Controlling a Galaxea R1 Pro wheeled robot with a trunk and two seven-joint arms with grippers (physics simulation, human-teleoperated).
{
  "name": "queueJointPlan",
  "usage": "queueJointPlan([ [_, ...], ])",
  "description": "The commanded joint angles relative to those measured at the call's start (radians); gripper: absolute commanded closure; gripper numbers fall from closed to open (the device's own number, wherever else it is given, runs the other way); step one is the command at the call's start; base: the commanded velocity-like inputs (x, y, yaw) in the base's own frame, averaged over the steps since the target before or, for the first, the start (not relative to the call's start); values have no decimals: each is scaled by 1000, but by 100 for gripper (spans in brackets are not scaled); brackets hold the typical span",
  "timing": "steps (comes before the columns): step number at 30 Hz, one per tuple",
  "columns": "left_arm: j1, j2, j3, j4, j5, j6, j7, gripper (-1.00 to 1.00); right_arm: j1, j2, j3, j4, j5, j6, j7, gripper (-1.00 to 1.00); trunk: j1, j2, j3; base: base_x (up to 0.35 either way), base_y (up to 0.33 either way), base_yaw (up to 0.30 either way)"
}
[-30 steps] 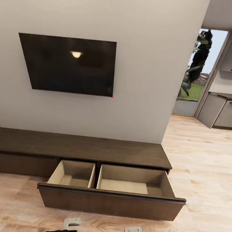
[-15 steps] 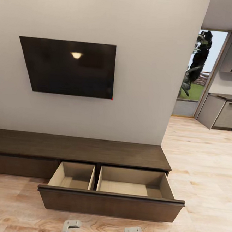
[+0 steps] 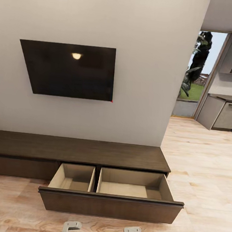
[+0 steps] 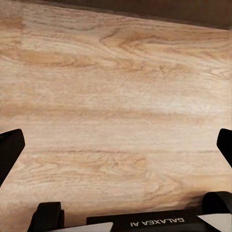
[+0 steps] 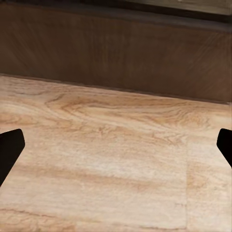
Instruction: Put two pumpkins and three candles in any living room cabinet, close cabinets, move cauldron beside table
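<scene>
Two grippers, left [image 4: 116, 145] and right [image 5: 116, 145], hang spread wide and empty over the wooden floor [image 3: 203, 167] just before the cabinet [image 3: 77, 150]. The cabinet's wide drawer [image 3: 110, 205] stands pulled out, its two beige compartments bare. Above the cabinet a dark television [image 3: 69, 70] hangs on the wall, with a kitchen doorway [image 3: 198, 74] to its right.

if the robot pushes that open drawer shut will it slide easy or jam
The drawer probably slides straight: its wide front looks square to the cabinet. Both compartments look empty, so likely light. Pushing near one end might skew it; mid-front seems safer.

The cabinet [image 3: 77, 150] is seen from above by the head view; its drawer front [image 5: 116, 53] and floor [image 4: 116, 96] are shared with both close wrist views.
</scene>
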State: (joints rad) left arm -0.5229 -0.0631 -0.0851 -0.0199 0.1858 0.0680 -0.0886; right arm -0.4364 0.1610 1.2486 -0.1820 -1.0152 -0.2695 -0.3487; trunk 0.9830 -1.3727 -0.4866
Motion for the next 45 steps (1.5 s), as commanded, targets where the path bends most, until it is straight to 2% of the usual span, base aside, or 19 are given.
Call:
queueJointPlan([
  [1,0,0,-8,-2,11,6,-2,-100,-1,0,8,-1,-10,-4,-4,-100,-4,7,2,0,0,0],
  [38,1,0,-8,-2,11,6,-2,-100,-1,2,9,-1,-10,-2,-4,-100,-146,266,118,0,0,0],
  [45,1,2,-7,-2,12,6,-3,-100,-1,2,9,-1,-10,-3,-4,-100,-146,266,118,0,0,0],
])
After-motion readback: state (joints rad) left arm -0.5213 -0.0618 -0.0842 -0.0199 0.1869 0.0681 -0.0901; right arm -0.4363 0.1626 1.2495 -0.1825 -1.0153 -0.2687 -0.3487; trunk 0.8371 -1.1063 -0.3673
